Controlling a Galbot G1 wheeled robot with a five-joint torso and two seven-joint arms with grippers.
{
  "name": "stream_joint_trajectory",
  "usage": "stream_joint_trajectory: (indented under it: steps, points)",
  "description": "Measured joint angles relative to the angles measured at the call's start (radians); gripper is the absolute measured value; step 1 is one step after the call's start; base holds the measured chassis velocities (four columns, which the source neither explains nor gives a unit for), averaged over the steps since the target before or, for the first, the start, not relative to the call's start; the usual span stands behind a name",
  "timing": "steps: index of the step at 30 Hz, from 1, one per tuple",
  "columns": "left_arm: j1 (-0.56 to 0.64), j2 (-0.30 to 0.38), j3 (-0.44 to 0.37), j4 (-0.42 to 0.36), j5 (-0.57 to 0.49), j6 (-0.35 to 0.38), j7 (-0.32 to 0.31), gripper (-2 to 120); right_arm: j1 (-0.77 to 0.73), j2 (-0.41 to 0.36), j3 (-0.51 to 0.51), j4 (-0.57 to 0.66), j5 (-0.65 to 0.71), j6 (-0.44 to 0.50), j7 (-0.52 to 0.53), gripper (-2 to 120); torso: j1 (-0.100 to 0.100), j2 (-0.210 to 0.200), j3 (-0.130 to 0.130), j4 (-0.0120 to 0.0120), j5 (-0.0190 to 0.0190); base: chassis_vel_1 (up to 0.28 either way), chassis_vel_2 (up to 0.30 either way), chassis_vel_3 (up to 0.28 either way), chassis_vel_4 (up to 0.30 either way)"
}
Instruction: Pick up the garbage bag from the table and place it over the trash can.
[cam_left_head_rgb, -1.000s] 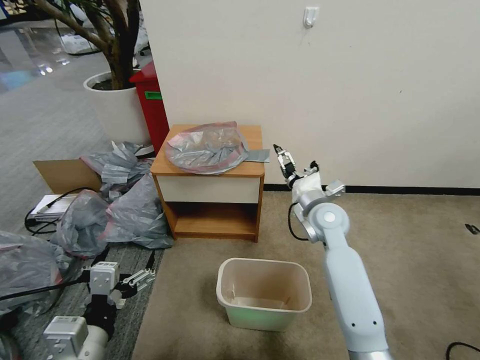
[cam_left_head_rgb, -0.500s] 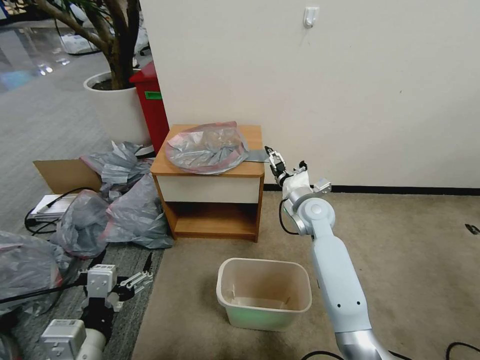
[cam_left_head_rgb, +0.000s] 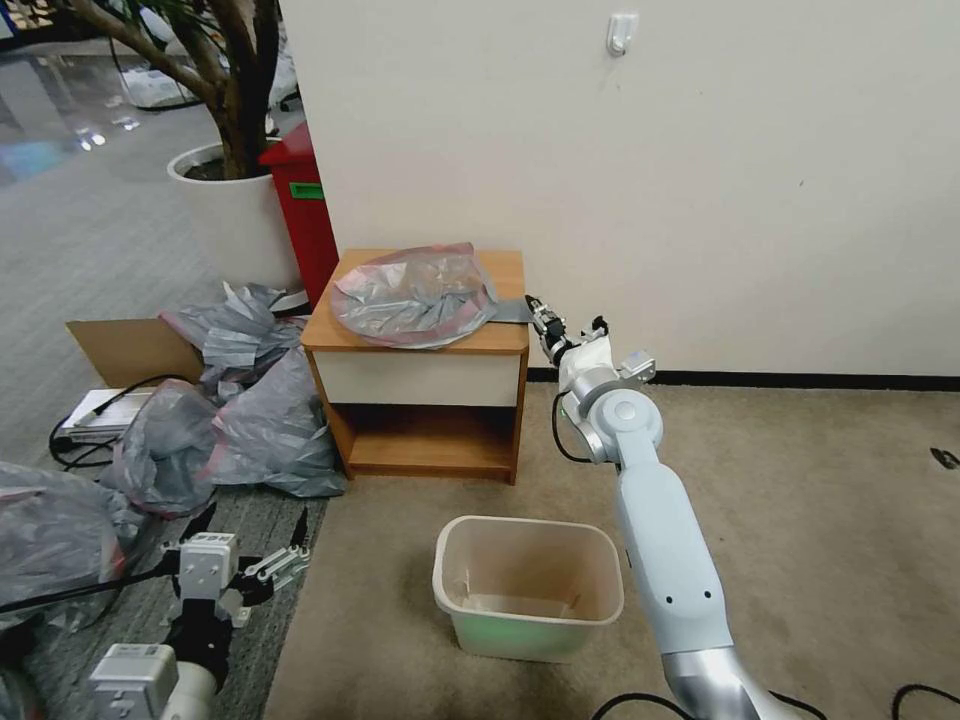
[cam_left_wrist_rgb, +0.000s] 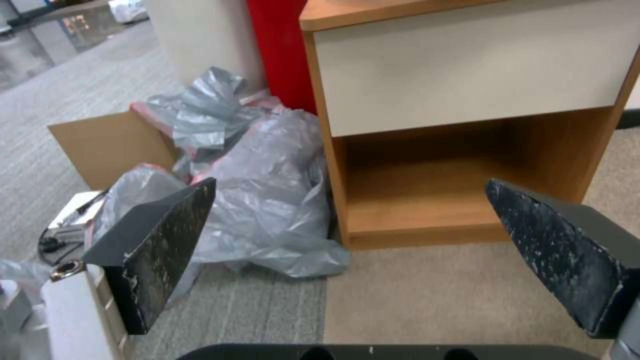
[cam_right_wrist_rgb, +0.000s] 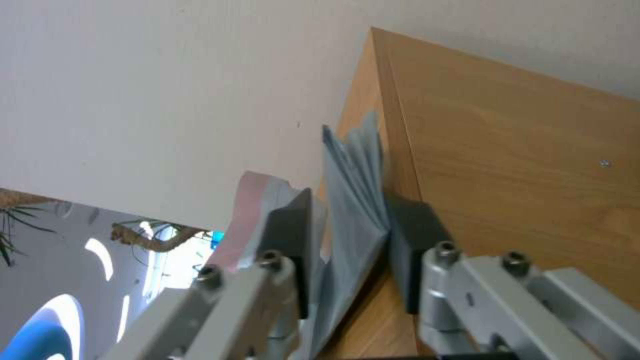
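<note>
The garbage bag, translucent grey with a pinkish-red rim band, lies crumpled on top of the table. Its pleated grey tail sticks out over the table's right edge. My right gripper is at that edge. Its dark pads stand on either side of the tail with a narrow gap, not pressed together. The cream trash can stands open on the carpet in front of the table. My left gripper hangs low at the left, with its fingers wide open and nothing between them.
Several bigger grey plastic sacks and a cardboard piece lie on the floor left of the table. A tall red box and a round white planter stand behind them. The wall runs right behind the table. Bare carpet stretches to the right.
My right arm has swung left, bringing its gripper from beside the table up to the bag's tail at the table's right edge. The left arm has barely shifted.
</note>
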Motion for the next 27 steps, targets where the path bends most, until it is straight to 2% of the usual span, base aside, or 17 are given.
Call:
stream_joint_trajectory:
  steps: [4,9,11,16,27]
  points:
    - [-0.001,0.001,0.002,0.000,0.001,-0.002,0.000,100,0.000,0.000,-0.001,0.000,-0.001,0.000,0.000,10,0.000,0.000,0.000,0.0000,0.0000,0.000,0.000,0.000,0.000]
    - [-0.002,0.001,0.003,0.000,0.001,-0.003,0.000,100,0.000,-0.001,-0.001,0.000,-0.002,0.001,0.001,7,0.000,0.000,0.000,0.0000,0.0000,0.000,0.000,0.000,0.000]
    - [-0.002,0.002,0.003,0.000,0.001,-0.004,0.000,100,-0.003,-0.004,-0.001,0.006,-0.002,0.002,0.005,0,0.000,0.000,0.000,0.0001,0.0000,0.000,0.000,0.000,0.000]
    - [-0.002,0.006,0.004,0.000,0.002,-0.005,0.000,100,-0.027,-0.017,-0.008,0.047,-0.001,0.003,0.022,0,0.000,0.000,0.000,0.0000,0.0000,0.000,0.000,0.000,0.000]
    - [-0.005,0.014,0.019,0.000,0.010,-0.010,0.001,100,-0.170,-0.076,-0.044,0.271,0.039,0.003,0.085,0,0.000,0.000,0.000,0.0000,0.0001,0.000,0.000,0.000,0.000]
